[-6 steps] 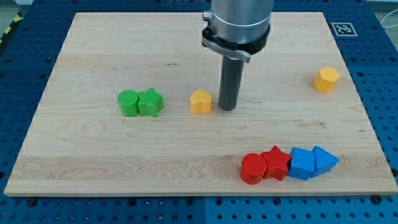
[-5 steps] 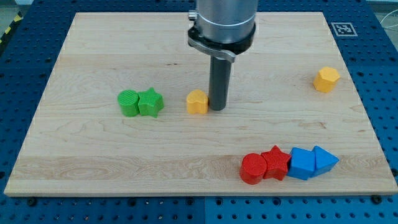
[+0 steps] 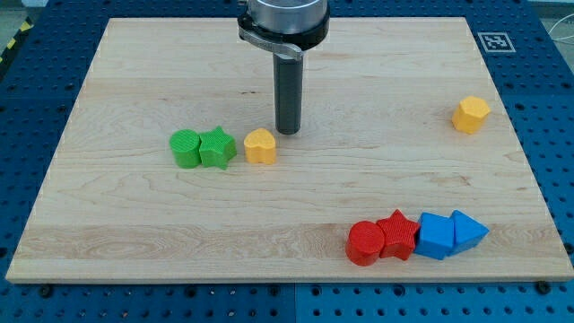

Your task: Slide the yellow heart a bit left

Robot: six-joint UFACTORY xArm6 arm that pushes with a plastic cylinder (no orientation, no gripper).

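Note:
The yellow heart (image 3: 261, 146) lies on the wooden board (image 3: 134, 81) left of centre, just right of the green star (image 3: 217, 148), with a small gap between them. My tip (image 3: 287, 133) is on the board just up and right of the heart, close to it but apart. A green cylinder (image 3: 186, 148) touches the green star on its left.
A yellow hexagon (image 3: 471, 115) lies at the view's right. A row at the bottom right holds a red cylinder (image 3: 365, 243), a red star (image 3: 398, 235), a blue cube (image 3: 436, 235) and a blue triangle (image 3: 468, 231).
My tip moved left and pushed the yellow heart left, close to the green star. The tip then shifted up a little, off the heart.

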